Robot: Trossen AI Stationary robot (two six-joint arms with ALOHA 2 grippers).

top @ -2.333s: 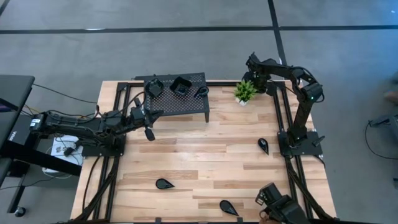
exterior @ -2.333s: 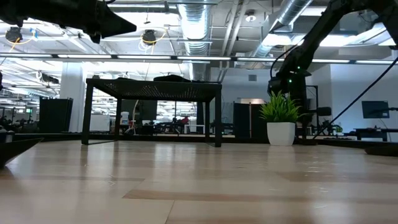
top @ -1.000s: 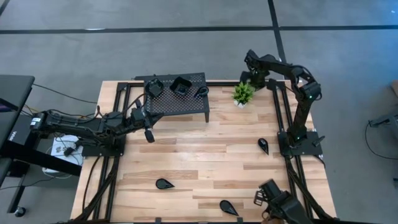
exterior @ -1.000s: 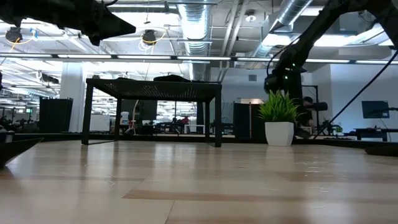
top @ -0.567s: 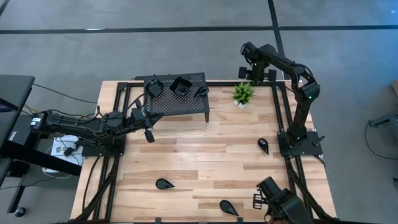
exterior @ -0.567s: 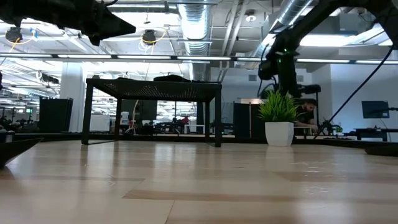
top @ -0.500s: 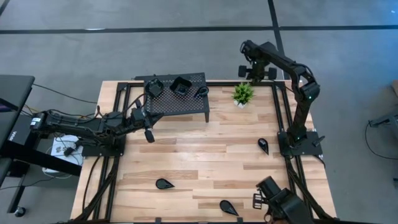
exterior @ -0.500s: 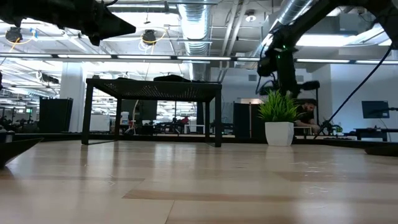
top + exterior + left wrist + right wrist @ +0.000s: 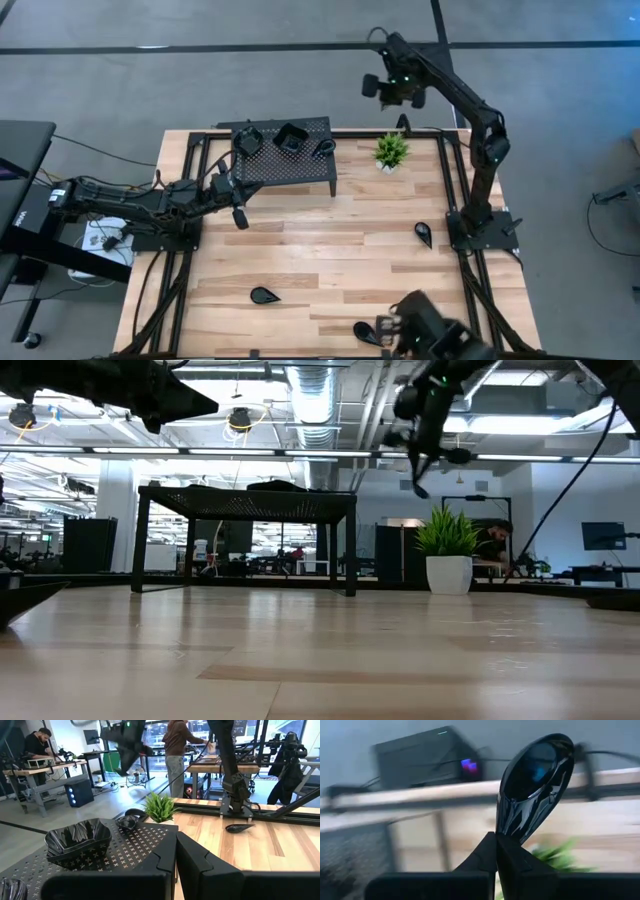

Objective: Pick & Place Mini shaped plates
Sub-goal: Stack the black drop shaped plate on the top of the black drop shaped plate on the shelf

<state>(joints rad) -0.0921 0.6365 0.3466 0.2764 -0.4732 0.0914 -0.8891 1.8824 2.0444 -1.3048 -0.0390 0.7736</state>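
My right gripper is high above the table's far edge, behind the small potted plant, shut on a glossy black teardrop plate. The black perforated stand at the far left carries a roundish plate, a wavy square plate and a small plate. Three teardrop plates lie flat on the wood: one by the right arm's base, one at the near left, one at the near edge. My left gripper hovers shut and level just in front of the stand's near left corner. My right gripper pinches the teardrop plate's narrow pointed end between its two fingers. The fingers slant steeply down from above. The plate's wide end sticks out beyond the fingertips. The plate hangs below the gripper, lifted far clear of the table.
The black frame rails run along the table's sides. A dark device sits at the near right edge. Bare wood lies in the table's middle. People stand at benches in the room beyond.
My right gripper has risen a long way from just behind the plant, drifting toward the table's left and tipping its wrist. It carries the teardrop plate up with it, now shut. The dark device at the near edge has shifted left.
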